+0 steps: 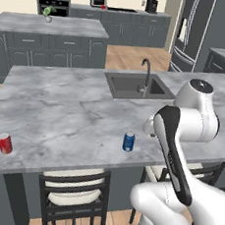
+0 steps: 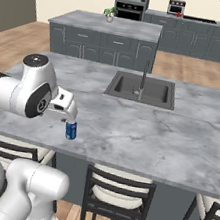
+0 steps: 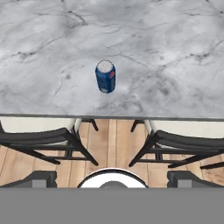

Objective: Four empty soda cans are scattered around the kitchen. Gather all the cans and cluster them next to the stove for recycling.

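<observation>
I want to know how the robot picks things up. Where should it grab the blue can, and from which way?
Probably around the middle of the blue can's round side. The can stands upright on the grey marble counter near the front edge, with open counter on every side, so the open gripper could come down from above and put one finger on each side. The smooth, straight wall should give both fingers an even hold.

The white arm rises from the base, bends at a dark-jointed elbow and points its hand forward and down. The gripper (image 3: pixel 112 177) stands wide open, its two dark fingers (image 3: pixel 40 178) far apart, holding nothing.
</observation>
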